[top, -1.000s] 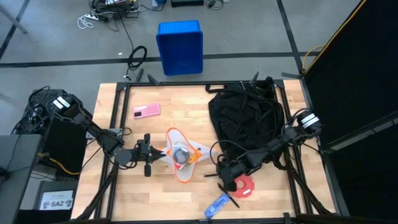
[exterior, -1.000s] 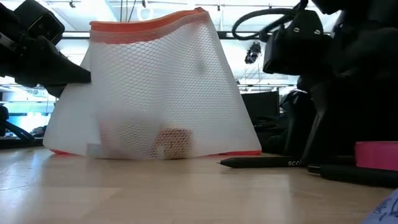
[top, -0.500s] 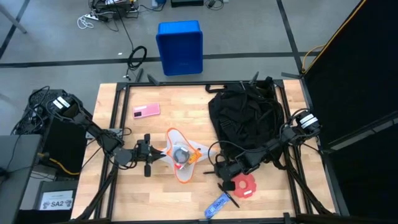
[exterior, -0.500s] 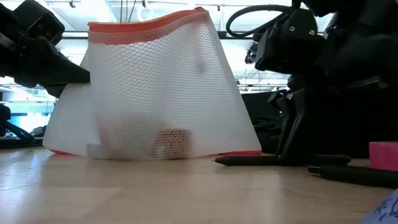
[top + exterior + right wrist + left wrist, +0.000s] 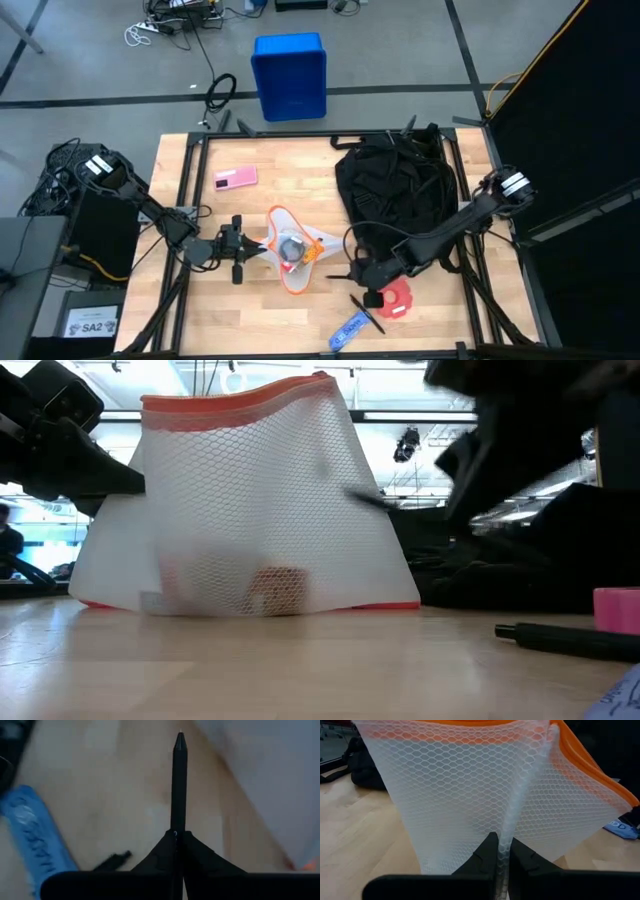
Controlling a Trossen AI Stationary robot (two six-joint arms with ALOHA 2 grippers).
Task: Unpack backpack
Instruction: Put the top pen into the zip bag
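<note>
The black backpack [image 5: 395,190] lies at the table's far right. In front of it my right gripper [image 5: 360,270] is shut on a black pen [image 5: 179,780], held above the table and pointing toward the pouch. A white mesh pouch [image 5: 290,248] with an orange zipper edge stands mid-table on its lower edge [image 5: 250,606], a roundish item [image 5: 275,588] inside. My left gripper [image 5: 252,250] is shut on the pouch's left side. A second black pen [image 5: 560,640] lies on the table near the front. My left gripper pinches a gathered fold of the pouch's mesh [image 5: 506,832] between its two fingers, coming nearly level from the table's left. The pouch stands upright with its bottom on the table. My right gripper pinches the pen's rear end [image 5: 176,834] between its two fingers. The pen lies along the fingers and sticks out past their tips. The fingers slant down from the table's right. The pen is lifted clear of the table.
A red piece [image 5: 395,295] and a blue packet [image 5: 350,328] lie near the front edge by the second pen. A pink item [image 5: 235,178] lies at the far left. A blue crate [image 5: 290,75] stands on the floor beyond the table.
My right gripper has taken hold of the black pen that lay on the table and has risen with it; the pen is now clear of the table and points toward the pouch. The second pen has stayed where it was.
</note>
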